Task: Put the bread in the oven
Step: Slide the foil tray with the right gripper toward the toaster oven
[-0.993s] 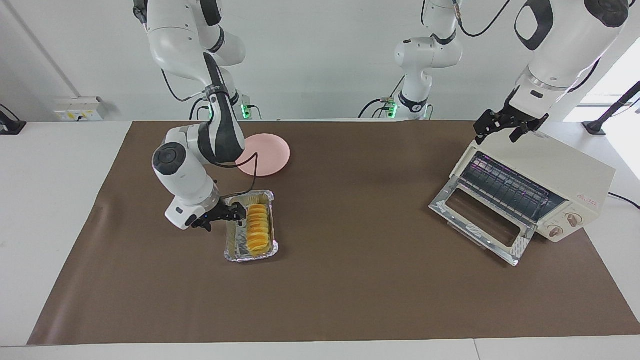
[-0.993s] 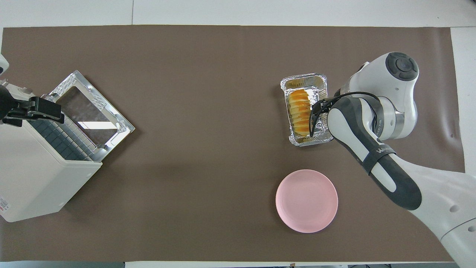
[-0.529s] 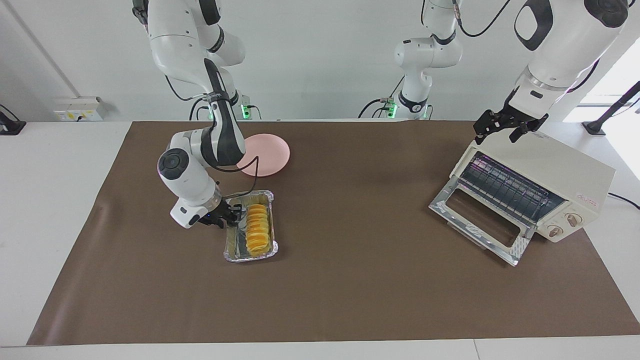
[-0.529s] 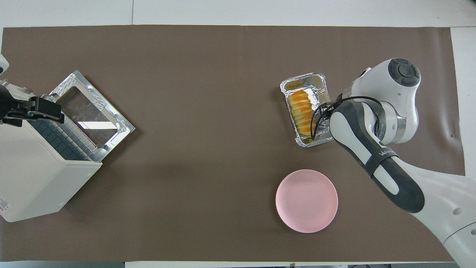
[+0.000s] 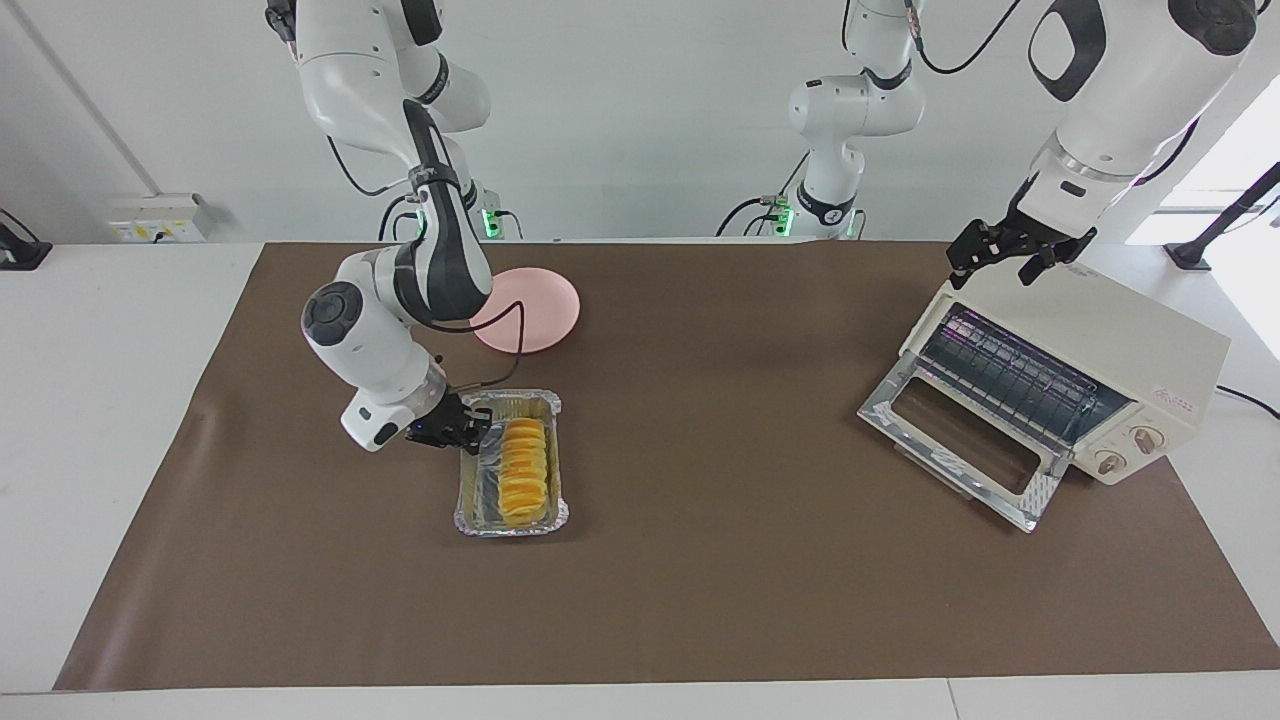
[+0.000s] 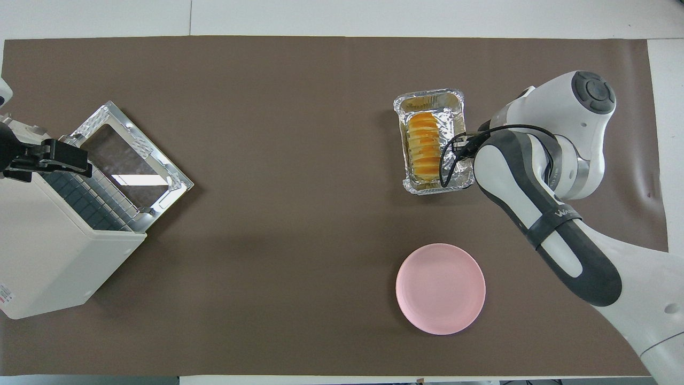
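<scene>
In facing view, oven [image 5: 1090, 385] knobs visible

Foil tray [image 5: 468, 500], pink plate [image 5: 540, 310], brown mat [image 5: 700, 560]

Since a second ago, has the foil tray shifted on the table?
Yes. The foil tray, with the bread in it, has moved and turned away from the pink plate, toward the oven's end; the right gripper grips its rim.

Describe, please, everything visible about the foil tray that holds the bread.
The foil tray is a crinkled silver rectangle with a rolled rim and shallow walls, held just above the brown mat. The ridged golden bread lies along it inside. The right end effector is shut on its rim at the side toward the right arm's end of the table.
</scene>
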Controlling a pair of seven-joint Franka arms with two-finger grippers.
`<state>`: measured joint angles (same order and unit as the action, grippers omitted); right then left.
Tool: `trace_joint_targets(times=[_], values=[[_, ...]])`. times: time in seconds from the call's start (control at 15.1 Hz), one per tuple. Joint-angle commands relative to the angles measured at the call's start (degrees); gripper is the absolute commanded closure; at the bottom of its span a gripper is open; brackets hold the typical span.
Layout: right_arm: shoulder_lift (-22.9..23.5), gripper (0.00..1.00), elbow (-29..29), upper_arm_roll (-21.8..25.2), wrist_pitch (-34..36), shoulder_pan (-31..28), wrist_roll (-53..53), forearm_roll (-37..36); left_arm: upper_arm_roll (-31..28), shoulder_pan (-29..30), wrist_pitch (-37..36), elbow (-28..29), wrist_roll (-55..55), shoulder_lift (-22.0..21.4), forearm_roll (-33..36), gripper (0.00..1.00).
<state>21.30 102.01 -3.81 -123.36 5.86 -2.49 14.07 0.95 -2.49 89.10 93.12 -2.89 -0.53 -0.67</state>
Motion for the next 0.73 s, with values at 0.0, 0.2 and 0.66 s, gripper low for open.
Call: trace_joint_targets(times=[0.0,0.2,0.66], values=[[2.1,1.00,-10.3,-0.3,6.3,5.3,-10.7,0.9,0.2,0.4,-0.7,0.6,0.0,-1.0,0.6,0.00],[4.2,1.00,-16.6,-0.4,7.1,13.2,-22.6,0.9,0.2,0.4,-0.7,0.6,0.0,-1.0,0.6,0.00],[12.1,1.00,-18.1,-0.6,-10.5,25.6,-32.9,4.2,0.2,0.4,-0.7,0.7,0.0,-1.0,0.6,0.00]])
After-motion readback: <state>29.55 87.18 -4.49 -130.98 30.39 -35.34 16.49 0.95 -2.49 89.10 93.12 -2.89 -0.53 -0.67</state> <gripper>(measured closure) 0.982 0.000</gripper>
